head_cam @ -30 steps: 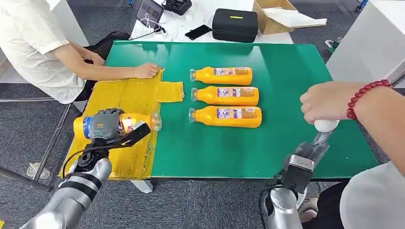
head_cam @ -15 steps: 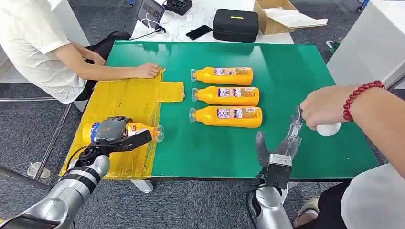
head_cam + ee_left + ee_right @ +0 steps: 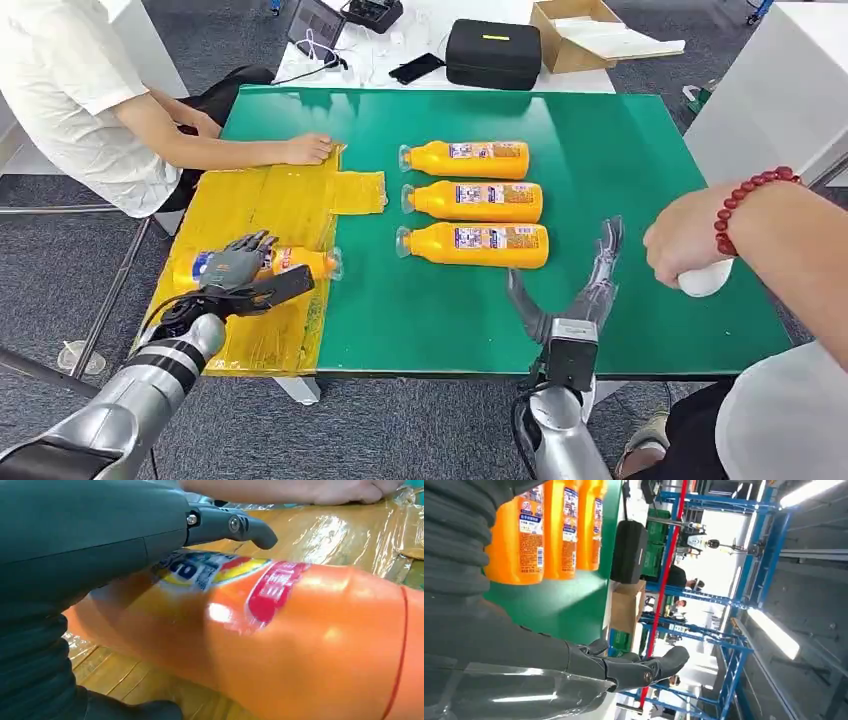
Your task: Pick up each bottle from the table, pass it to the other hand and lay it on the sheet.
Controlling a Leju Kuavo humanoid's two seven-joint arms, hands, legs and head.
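Note:
An orange bottle (image 3: 300, 262) lies on its side on the yellow sheet (image 3: 270, 200), cap toward the green table. My left hand (image 3: 240, 272) is over its label end, fingers fanned apart above it and thumb along its near side. Up close the bottle (image 3: 300, 640) lies against the palm of my left hand (image 3: 100, 545). Three more orange bottles (image 3: 478, 200) lie side by side mid-table, also seen as bottles (image 3: 544, 530). My right hand (image 3: 580, 290) stands open near the front edge, fingers pointing up, holding nothing; it appears as my right hand (image 3: 624, 670).
A person at the left rests a hand (image 3: 305, 148) on the sheet's far corner. Another person's hand (image 3: 690, 235) with a red bead bracelet holds a white object (image 3: 705, 278) just right of my right hand. A black case (image 3: 492, 50) and cardboard box (image 3: 575, 30) stand behind the table.
My left hand lowered the bottle onto the sheet and its fingers spread apart. My right hand sank a little and moved left, still open. The person's hand drew back to the right.

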